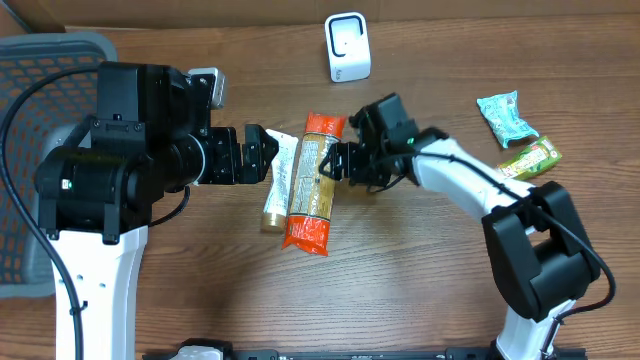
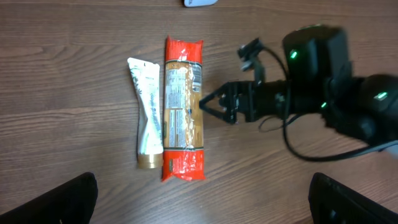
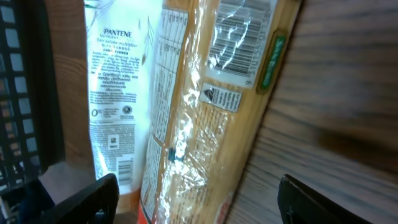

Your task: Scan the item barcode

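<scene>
Two items lie side by side mid-table: a long orange-and-red pasta packet [image 1: 312, 185] [image 2: 182, 112] and a white Pantene tube [image 1: 280, 180] [image 2: 148, 106] with a gold cap. The right wrist view shows the packet [image 3: 205, 124] close up, its barcode label [image 3: 239, 37] facing up, and the tube [image 3: 115, 93] beside it. My right gripper [image 1: 335, 160] [image 3: 199, 196] is open, low over the packet, its fingers straddling it with a gap on the right side. My left gripper [image 1: 262, 155] [image 2: 202, 199] is wide open above the tube, holding nothing. A white scanner [image 1: 347, 47] stands at the back.
A dark wire basket [image 1: 30, 60] fills the far left. A teal packet [image 1: 508, 118] and a green packet [image 1: 530, 158] lie at the right. Bare wood table [image 1: 400, 280] lies in front of the items.
</scene>
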Motion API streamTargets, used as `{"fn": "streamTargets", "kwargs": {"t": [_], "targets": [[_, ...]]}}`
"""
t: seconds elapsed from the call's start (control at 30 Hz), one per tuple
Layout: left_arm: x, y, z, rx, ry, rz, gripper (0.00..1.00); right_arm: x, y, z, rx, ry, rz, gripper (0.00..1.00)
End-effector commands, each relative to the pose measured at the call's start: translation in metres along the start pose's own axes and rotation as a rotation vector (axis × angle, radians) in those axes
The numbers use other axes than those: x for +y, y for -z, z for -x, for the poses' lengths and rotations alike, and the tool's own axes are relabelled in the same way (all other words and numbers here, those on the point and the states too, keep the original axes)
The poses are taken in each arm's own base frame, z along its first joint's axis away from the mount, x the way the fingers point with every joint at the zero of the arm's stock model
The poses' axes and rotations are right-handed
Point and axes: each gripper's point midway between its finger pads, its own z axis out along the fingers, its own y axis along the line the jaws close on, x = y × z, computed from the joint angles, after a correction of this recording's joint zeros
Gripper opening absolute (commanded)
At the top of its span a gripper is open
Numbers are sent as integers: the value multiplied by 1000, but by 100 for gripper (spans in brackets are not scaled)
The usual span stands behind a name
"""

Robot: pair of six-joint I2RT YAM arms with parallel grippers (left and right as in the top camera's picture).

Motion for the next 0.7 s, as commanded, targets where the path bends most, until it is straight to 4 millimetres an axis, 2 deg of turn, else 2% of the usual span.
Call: {"fn": "streamTargets", "kwargs": {"t": [0.0, 0.2, 0.37, 0.53, 0.57, 0.67], "targets": [[-4, -1, 0, 3, -29, -12, 99, 0, -11, -14, 2, -82, 27, 81], [-4, -1, 0, 3, -29, -12, 99, -13, -24, -21, -53, -125, -29, 71], [-4, -1, 0, 3, -29, -12, 100, -7, -35, -24, -78, -89, -52, 62], [-4, -1, 0, 3, -29, -12, 100, -21, -59, -38, -60, -155, -114, 56], [-4, -1, 0, 3, -29, -12, 100, -24, -63, -41, -51, -169, -122, 53], [-4, -1, 0, 3, -29, -12, 100, -31, -68, -46, -35, -204, -138, 35]]}}
